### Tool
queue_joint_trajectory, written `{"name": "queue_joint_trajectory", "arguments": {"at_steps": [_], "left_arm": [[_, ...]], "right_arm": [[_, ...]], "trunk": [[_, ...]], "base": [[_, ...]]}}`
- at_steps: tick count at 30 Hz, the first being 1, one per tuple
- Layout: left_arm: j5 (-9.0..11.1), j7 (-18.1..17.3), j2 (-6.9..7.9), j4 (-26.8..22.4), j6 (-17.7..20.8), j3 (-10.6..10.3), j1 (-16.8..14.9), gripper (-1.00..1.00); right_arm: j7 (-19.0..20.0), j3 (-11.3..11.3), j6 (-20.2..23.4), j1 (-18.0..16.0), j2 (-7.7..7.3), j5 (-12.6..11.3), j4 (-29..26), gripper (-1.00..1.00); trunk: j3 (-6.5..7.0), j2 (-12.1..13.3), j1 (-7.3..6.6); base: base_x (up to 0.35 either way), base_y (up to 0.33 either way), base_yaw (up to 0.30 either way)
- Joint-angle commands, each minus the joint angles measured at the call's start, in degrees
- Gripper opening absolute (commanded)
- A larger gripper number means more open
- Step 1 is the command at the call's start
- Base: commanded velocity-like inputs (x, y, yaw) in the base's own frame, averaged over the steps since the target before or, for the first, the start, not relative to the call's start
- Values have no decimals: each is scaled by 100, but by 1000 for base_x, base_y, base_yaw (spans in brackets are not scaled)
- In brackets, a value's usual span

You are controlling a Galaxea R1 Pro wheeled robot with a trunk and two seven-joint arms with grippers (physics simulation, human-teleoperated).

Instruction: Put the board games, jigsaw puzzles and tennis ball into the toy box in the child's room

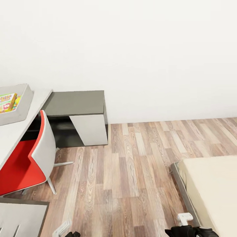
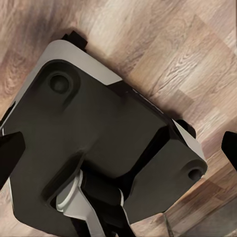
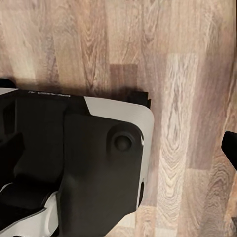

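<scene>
End effectors spread wide, empty.

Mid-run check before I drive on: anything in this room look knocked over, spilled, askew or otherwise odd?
Nothing stands out. The shallow light-grey toy box sits flat on the white-topped table with a colourful game box inside. The red-and-white chair stands upright at the table, the beige bed looks tidy, and the wood-plank floor shows no spills.

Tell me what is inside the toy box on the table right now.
In the head view, the toy box on the table holds one colourful lettered game box. The frame edge cuts off the bin's far-left part, so any other contents there cannot be seen.
</scene>
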Motion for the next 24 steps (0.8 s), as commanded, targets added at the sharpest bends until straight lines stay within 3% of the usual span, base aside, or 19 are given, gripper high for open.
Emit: {"name": "queue_joint_trajectory", "arguments": {"at_steps": [1, 11, 16, 22, 24], "left_arm": [[43, 17, 8, 81, -12, -3, 3, 100], [-148, -356, 10, 954, -249, 36, 9, 100], [-162, -422, -19, 1377, -297, 33, -7, 100], [-171, -456, -50, 2220, -475, 26, -49, 100], [-178, -463, -61, 2760, -666, -3, -61, 100]], "right_arm": [[1, 17, 18, -4, -5, -10, -3, 100], [1, 58, -6, -5, 10, 7, 188, 100], [1, 62, -14, -5, 156, 74, 534, 100], [1, 52, -316, -5, 380, 464, 1183, 100], [1, 53, -567, -5, 442, 665, 1556, 100]], "trunk": [[0, -10, 4], [81, -10, 4], [121, -10, 4], [169, -10, 4], [185, -10, 4]], "base": [[0, 0, -175], [0, 0, -175], [0, 0, -175], [0, 0, -175], [0, 0, -175]]}}
